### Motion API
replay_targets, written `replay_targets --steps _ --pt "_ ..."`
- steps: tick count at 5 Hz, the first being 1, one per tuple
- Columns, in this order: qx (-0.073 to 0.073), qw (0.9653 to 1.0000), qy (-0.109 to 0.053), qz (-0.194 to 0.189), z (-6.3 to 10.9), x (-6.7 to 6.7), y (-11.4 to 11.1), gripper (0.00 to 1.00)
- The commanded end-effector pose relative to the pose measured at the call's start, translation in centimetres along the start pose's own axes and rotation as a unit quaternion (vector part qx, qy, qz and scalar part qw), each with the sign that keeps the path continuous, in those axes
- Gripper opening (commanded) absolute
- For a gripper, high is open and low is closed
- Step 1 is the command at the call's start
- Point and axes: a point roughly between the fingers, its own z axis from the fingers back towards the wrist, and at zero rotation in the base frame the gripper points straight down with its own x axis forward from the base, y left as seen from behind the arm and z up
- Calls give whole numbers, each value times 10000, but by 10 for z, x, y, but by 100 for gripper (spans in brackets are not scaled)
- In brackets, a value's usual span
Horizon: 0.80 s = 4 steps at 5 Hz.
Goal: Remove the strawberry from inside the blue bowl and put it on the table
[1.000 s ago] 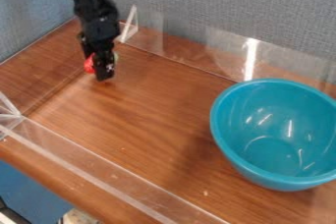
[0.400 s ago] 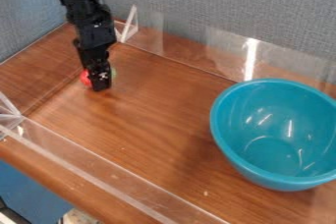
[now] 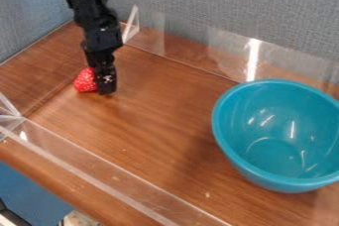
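1. Strawberry, toy, bright red, is the object being moved; it is lying outside the bowl, at the far left of the scene, as the camera is seeing it.
2. Wood-grain tabletop, reddish brown, is filling most of the view, with a low clear acrylic wall running along its near left edge.
3. Glossy teal-blue bowl is sitting upright at the right, showing its smooth inside; no fruit is showing in it. It is standing well apart from the strawberry.
4. Black robot arm, the only one in sight, is reaching down from the upper left, so it is the nearer arm by default.
5. Dark gripper is pointing downward, low over the table. Its jaws are blending together from this angle, so how far they are parting cannot be told; no clear grip is showing.
6. Red toy strawberry is appearing just left of the fingers, seemingly resting on the table. Whether it is touching them is unclear. Its outline is looking rounded, and its long axis is not reading clearly.
7. Judging from this, the placing is nearly done or finished. The next move is probably calling for a straight lift, keeping the fingers from brushing the fruit beside them and rolling it.
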Motion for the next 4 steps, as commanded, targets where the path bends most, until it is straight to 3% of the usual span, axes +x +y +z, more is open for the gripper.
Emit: replay_targets --steps 1,2,3,4 --pt "145 9999 -71 -35 8 5 -5 0" --pt "107 9997 -68 208 12 6 -12 100" --pt "73 9990 -81 437 16 8 -18 100" --pt "67 9977 -70 677 16 10 -25 0"
